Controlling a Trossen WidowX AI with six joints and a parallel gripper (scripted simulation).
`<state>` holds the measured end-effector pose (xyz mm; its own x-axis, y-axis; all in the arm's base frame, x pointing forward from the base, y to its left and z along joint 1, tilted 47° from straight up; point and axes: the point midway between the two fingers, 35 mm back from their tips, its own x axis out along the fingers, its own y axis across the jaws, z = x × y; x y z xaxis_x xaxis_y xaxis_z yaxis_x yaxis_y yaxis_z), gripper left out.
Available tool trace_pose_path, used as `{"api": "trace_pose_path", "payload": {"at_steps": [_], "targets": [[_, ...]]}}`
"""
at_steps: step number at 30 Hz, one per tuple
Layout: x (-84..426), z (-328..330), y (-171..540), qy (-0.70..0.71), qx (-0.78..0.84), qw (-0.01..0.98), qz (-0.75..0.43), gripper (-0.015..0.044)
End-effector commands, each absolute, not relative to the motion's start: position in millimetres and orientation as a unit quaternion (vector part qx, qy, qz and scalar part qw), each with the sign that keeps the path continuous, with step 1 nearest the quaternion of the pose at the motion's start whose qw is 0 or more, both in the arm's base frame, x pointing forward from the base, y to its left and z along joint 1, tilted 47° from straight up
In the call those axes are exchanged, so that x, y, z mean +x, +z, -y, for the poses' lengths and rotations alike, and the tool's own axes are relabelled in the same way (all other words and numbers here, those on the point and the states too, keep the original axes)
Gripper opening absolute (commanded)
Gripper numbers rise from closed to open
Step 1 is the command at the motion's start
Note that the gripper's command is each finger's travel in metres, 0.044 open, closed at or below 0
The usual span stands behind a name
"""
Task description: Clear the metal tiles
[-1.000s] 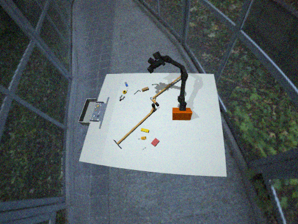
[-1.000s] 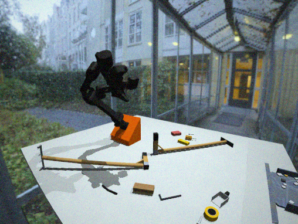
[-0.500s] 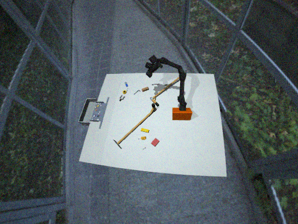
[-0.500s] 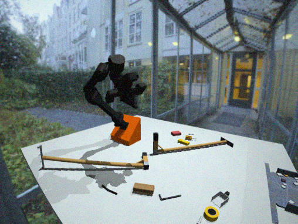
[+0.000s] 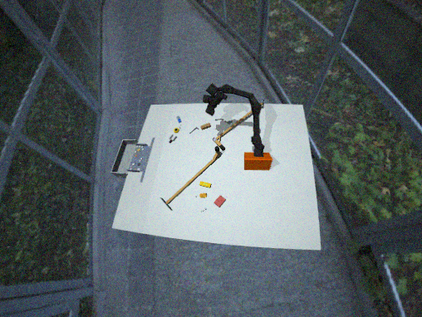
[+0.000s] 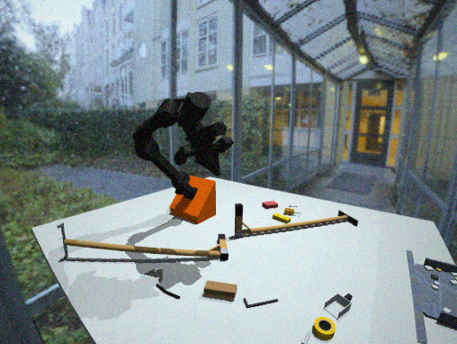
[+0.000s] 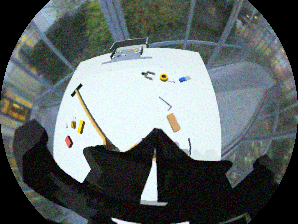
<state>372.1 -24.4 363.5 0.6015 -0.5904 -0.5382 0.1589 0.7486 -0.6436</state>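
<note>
My gripper (image 5: 210,112) (image 6: 218,173) (image 7: 156,131) is shut and empty, high above the table's back part in the top view. Two long wooden-handled tools lie on the table. One tool (image 5: 192,182) (image 6: 292,226) (image 7: 91,114) runs front-left to a dark crosswise blade and looks the longer. The other tool (image 5: 237,124) (image 6: 148,249) runs back-right to a small upright head, below and right of my gripper. Several small tiles (image 5: 139,149) (image 6: 435,285) lie on the steel plate (image 5: 134,167) (image 6: 427,294) at the far left. The catch box (image 5: 119,156) adjoins it; its inside is too dark to read.
A wooden block (image 5: 205,126) (image 6: 219,290) (image 7: 173,122), a hex key (image 6: 261,303), a yellow tape roll (image 6: 324,329) (image 7: 164,77) and a blue item (image 5: 179,119) lie behind the longer tool. A yellow block (image 5: 205,184) and a red block (image 5: 220,202) lie in front. The orange base (image 5: 257,162) stands right.
</note>
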Motion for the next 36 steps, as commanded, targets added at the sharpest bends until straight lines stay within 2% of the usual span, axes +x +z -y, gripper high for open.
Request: {"api": "trace_pose_path", "payload": {"at_steps": [1, 36], "targets": [[374, 24, 351, -0.217, -0.283, 0.841, -0.407, 0.0000], [374, 27, 261, -0.192, -0.339, 0.734, -0.556, 0.0000]]}}
